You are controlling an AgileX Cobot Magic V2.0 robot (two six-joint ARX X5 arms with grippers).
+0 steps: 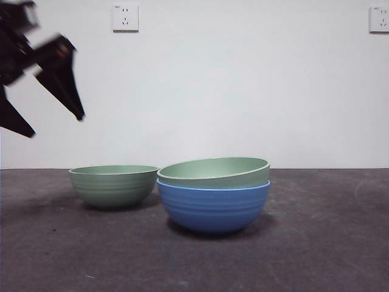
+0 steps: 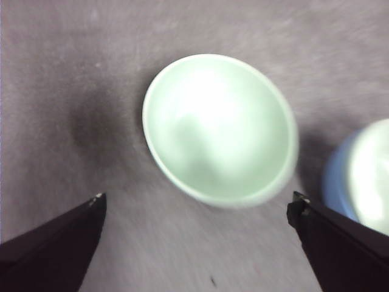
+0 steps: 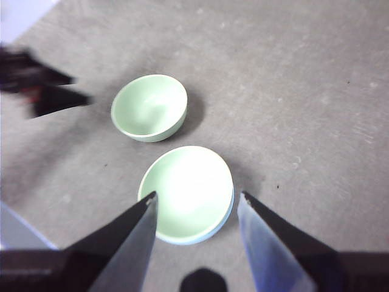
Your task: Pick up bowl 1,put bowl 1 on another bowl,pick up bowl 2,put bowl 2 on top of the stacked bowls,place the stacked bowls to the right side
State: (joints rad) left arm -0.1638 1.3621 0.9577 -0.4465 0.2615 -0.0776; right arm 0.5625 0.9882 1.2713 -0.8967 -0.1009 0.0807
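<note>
1. Blue bowl (image 1: 213, 210) upright on the grey table (image 1: 328, 243), near the middle of the front view.
2. One pale green bowl (image 1: 214, 172) nested inside the blue bowl, sitting tilted, its rim higher on one side; only the upper band and rim visible above the blue rim.
3. Second pale green bowl (image 1: 113, 185) upright on the table just beside the blue bowl, apart from it in the right wrist view; empty inside.
4. Left gripper (image 2: 197, 204) held in the air above the lone green bowl (image 2: 220, 129); fingers (image 2: 61, 234) spread wide, gripping nothing. Stacked pair (image 2: 361, 179) partly visible at the edge of that view.
5. Same gripper visible in the front view as a blurred black shape (image 1: 58, 76) at the upper left, well above the table and clear of both bowls.
6. Right gripper (image 3: 196, 204) held high over the stacked pair (image 3: 186, 194); fingers (image 3: 130, 240) spread, holding nothing. Lone green bowl (image 3: 149, 107) seen beyond the stack, with the left gripper (image 3: 45, 88) blurred near it.
7. Two wall sockets (image 1: 125, 17) on the white wall behind the table.
</note>
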